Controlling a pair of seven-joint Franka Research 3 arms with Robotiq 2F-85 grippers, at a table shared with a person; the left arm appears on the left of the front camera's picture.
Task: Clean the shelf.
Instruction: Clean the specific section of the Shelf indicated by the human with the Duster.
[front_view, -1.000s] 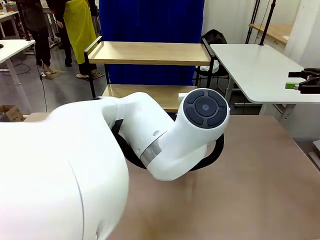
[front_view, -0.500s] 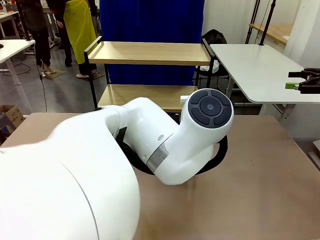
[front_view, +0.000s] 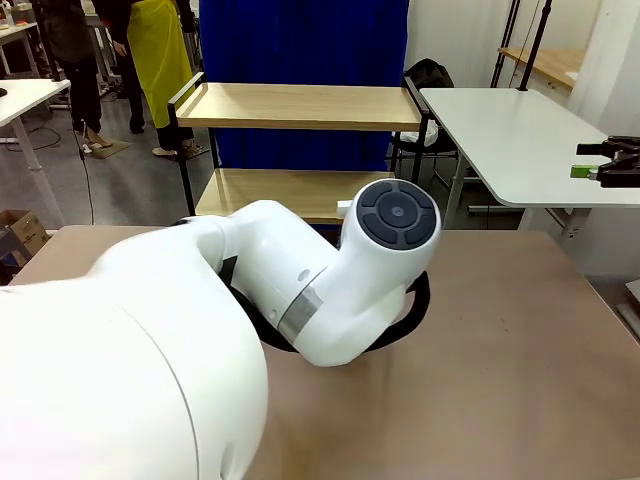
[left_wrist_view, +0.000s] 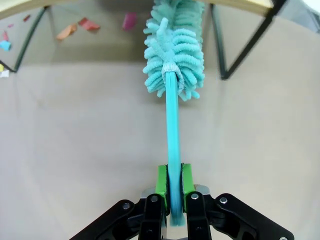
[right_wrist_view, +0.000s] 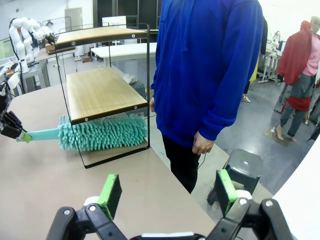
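Observation:
The shelf (front_view: 300, 105) stands at the far edge of the brown table, two light wooden boards in a thin black frame. Seen from the right wrist, a teal fluffy duster (right_wrist_view: 102, 132) reaches in under the lower board (right_wrist_view: 100, 92), just above the tabletop. My left gripper (left_wrist_view: 173, 180) is shut on the duster's teal handle (left_wrist_view: 172, 140), and its head (left_wrist_view: 175, 50) points between the shelf's black legs (left_wrist_view: 245, 45). My right gripper (right_wrist_view: 169, 192) is open and holds nothing; it hovers at the right side (front_view: 598, 162), facing the shelf's end.
A person in a blue hoodie (right_wrist_view: 210, 65) stands close behind the shelf. Coloured paper scraps (left_wrist_view: 90, 24) lie on the table beneath it. My left arm's white elbow (front_view: 330, 280) covers the table's middle. A white table (front_view: 520, 130) stands at right, a black stool (right_wrist_view: 242, 167) on the floor.
My left arm's elbow swung slightly right, then back left and a little up. The right gripper stayed where it was.

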